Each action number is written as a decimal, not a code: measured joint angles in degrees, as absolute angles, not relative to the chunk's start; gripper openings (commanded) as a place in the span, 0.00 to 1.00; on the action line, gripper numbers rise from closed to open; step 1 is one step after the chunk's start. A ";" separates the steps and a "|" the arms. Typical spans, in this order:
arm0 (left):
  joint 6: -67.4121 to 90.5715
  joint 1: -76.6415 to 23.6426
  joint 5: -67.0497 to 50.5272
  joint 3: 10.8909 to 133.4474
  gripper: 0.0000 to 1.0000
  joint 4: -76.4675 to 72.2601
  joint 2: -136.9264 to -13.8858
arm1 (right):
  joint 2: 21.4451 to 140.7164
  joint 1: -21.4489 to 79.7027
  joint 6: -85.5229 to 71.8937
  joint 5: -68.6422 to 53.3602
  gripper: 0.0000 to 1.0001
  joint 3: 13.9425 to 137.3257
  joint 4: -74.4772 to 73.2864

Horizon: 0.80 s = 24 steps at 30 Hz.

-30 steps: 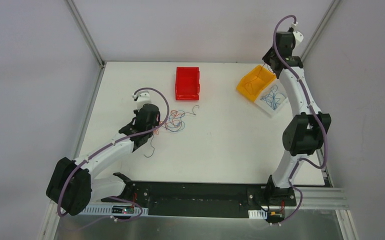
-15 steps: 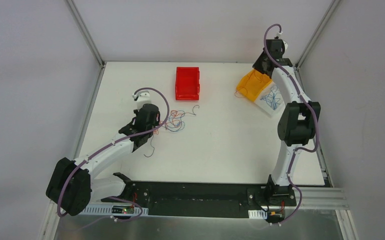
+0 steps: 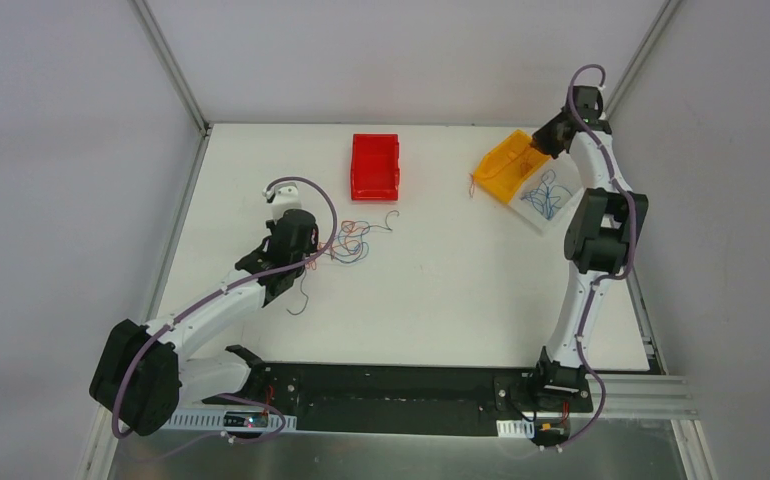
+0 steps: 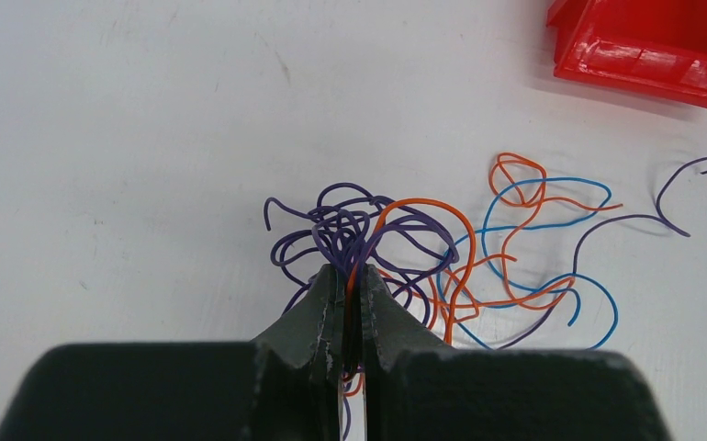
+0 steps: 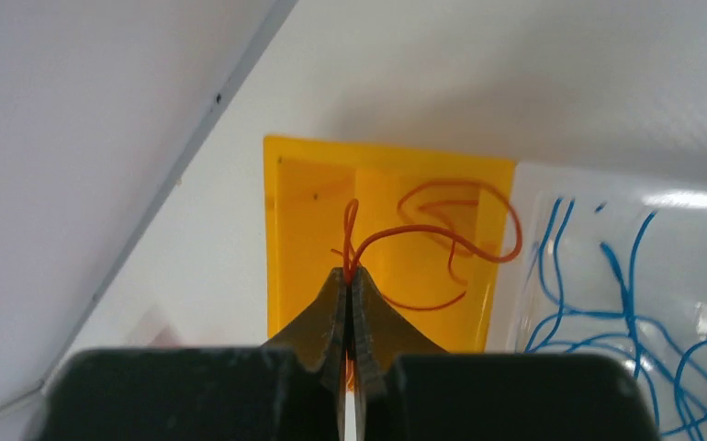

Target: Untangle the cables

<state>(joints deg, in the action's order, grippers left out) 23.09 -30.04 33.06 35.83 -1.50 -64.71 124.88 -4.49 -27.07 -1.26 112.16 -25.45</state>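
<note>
Tightly, left pincer point(image 4: 351, 276) pinches the cables point(image 4: 478, 248); right pincer point(image 5: 350, 276) nips orange cable point(image 5: 460, 241) at yellow bin point(image 5: 304, 239).

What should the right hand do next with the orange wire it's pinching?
Probably open and let it drop: the right gripper is shut on the orange wire over the yellow bin, and the wire's loops hang inside it.

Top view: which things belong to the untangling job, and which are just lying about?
Job:
- tangled cables, gripped by left tool
- orange cable in right tool, over yellow bin
- blue cables in clear bin

Lying about:
- red bin, no cable seen in it
- lilac arm cables
</note>
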 measured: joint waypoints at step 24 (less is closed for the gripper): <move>22.79 -30.04 31.68 35.18 0.00 -2.72 -64.36 | 134.17 -2.44 -27.35 2.55 0.00 121.05 -34.61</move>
<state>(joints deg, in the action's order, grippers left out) 22.79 -30.04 31.68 35.18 -2.72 -64.36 134.17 -2.44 -27.35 2.55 121.05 -34.61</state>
